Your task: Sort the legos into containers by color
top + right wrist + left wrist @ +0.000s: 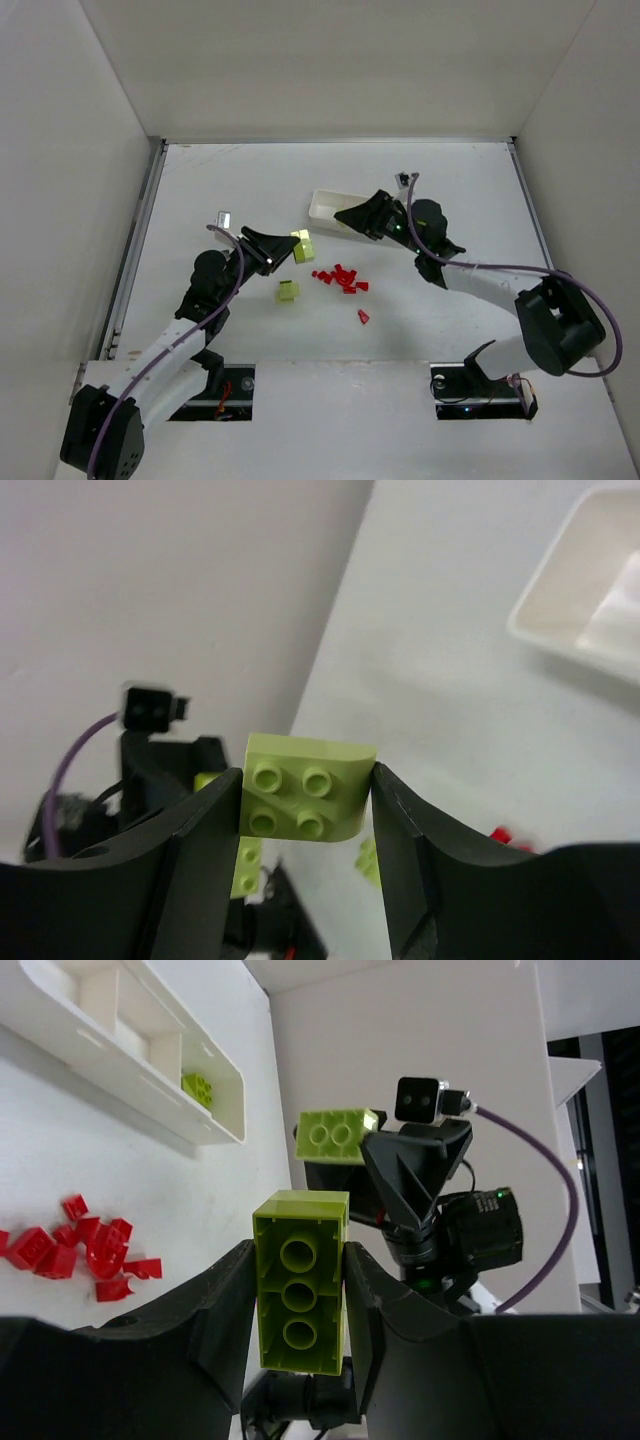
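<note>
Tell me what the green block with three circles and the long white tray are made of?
The rectangular yellow-green brick looks like hard moulded plastic: smooth, slightly glossy faces, crisp edges, neat round studs. The long white divided tray also looks like plastic, thin-walled and smooth with rounded corners and a soft sheen, though that is a guess from looks.

The tray (322, 207) lies mid-table, toward the far edge, with one larger brick (203, 1087) in an end compartment. Nearer the near edge sits a pile of small bricks (340, 278), a stray small brick (363, 316) closer still to that edge. Left of the pile rests a loose larger brick (288, 291). The left gripper (288, 250) holds a long brick (301, 246) behind it. The right gripper (345, 216) holds a short brick (308, 798) by the tray.
</note>
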